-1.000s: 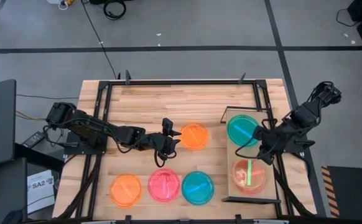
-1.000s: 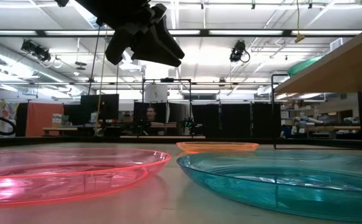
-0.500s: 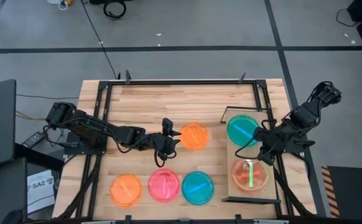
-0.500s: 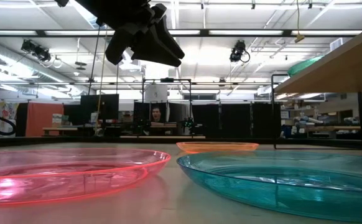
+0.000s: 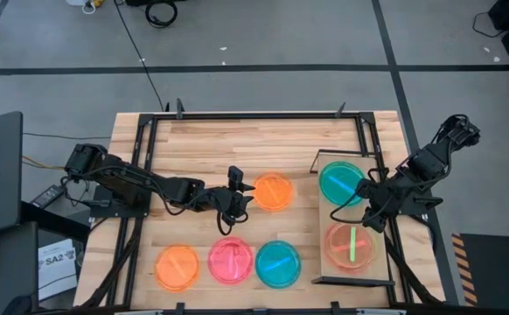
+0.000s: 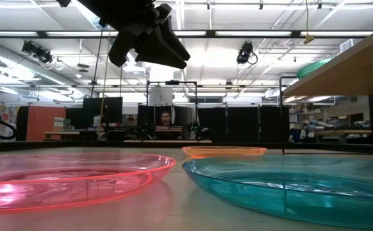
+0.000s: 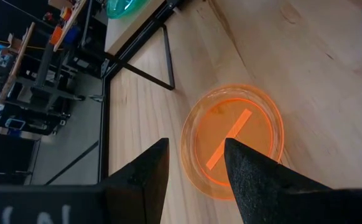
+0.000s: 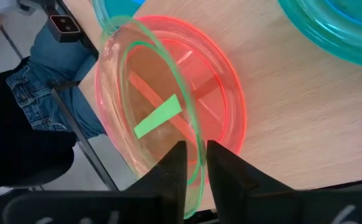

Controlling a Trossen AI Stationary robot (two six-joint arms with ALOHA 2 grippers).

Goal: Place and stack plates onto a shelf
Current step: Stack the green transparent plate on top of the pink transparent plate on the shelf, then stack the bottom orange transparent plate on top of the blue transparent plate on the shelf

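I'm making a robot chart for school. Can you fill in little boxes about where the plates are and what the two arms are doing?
Plates on the table: orange plate in the middle; orange, pink and teal in a front row
Plates on the shelf: teal plate; green plate on a pink one
Left gripper: fingers open, hovering beside the middle orange plate
Right gripper: fingers either side of the green plate's rim
Still to do: four plates on the table

slatted wooden table (image 5: 237, 144); person in jeans (image 8: 38, 74); black cable (image 5: 136, 48)
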